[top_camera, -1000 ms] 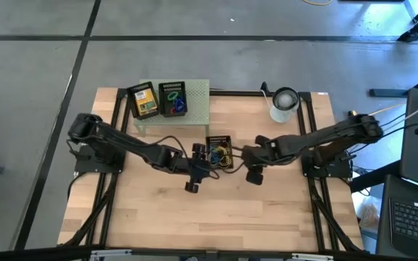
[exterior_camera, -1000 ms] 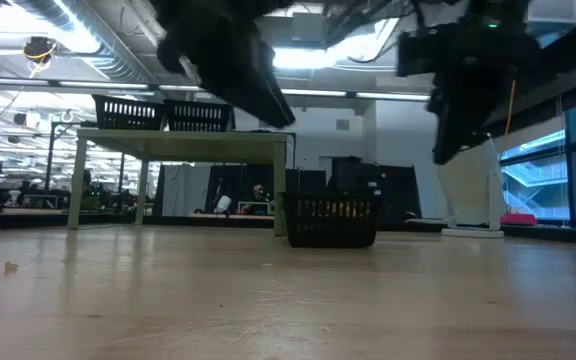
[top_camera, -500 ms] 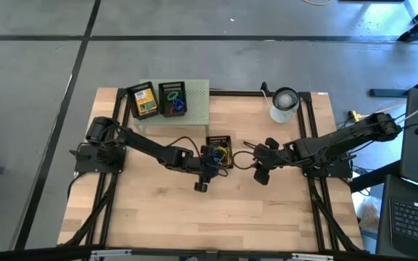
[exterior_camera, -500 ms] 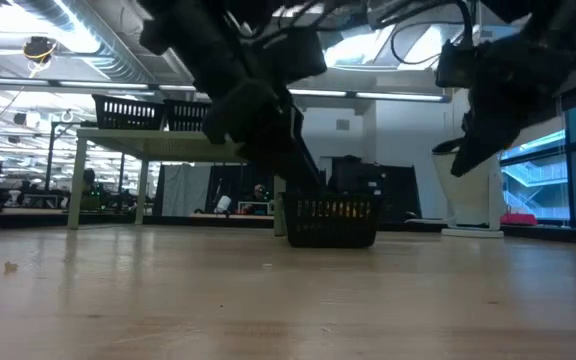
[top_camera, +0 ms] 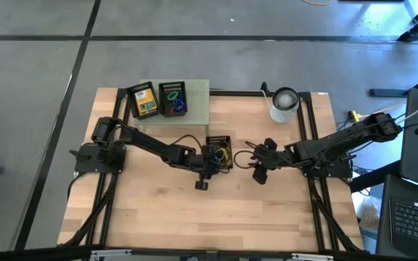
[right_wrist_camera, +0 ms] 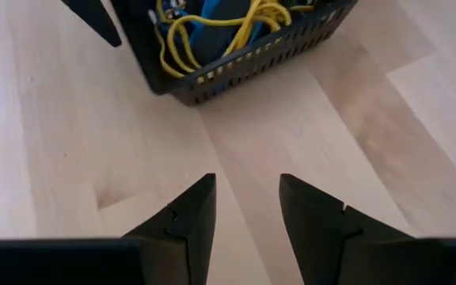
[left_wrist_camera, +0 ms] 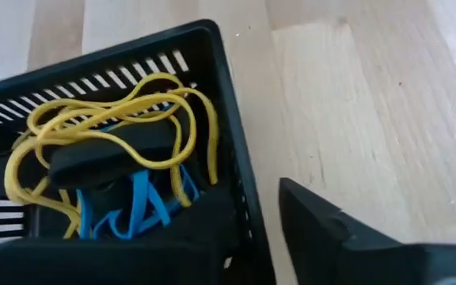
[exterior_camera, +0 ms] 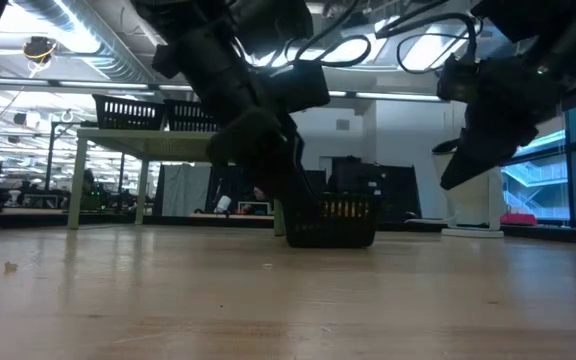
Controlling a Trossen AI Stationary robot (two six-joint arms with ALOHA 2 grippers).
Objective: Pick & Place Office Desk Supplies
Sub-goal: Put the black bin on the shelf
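A small black slotted basket (top_camera: 220,151) stands on the wooden table, holding yellow rubber bands (left_wrist_camera: 133,103) and blue rubber bands (left_wrist_camera: 137,202). My left gripper (top_camera: 212,159) slants down at the basket's near left corner. It is open, with one finger down inside the basket (left_wrist_camera: 109,154) and the other (left_wrist_camera: 323,226) outside the wall (left_wrist_camera: 240,170). Bare wood shows between that wall and the outer finger. My right gripper (right_wrist_camera: 248,190) hangs open over bare table to the basket's right, with nothing between its fingers. My left gripper has one finger inside the basket, where the yellow bands lie beyond it, and one outside the side wall (left_wrist_camera: 244,198). The outer finger stands clear of the wall. Whether the inner finger touches the wall or the bands, I cannot tell.
A pale green perforated rack (top_camera: 198,101) at the back left carries a basket with a yellow box (top_camera: 144,101) and a basket with coloured bands (top_camera: 173,99). A white cup (top_camera: 284,104) stands at the back right. Bare wood lies toward the near edge.
My left gripper has gone down and toward the table's right edge, to the basket, and one finger now dips into it. My right gripper has drawn back toward the right edge, sunk, and tipped downward. The basket has stayed in place.
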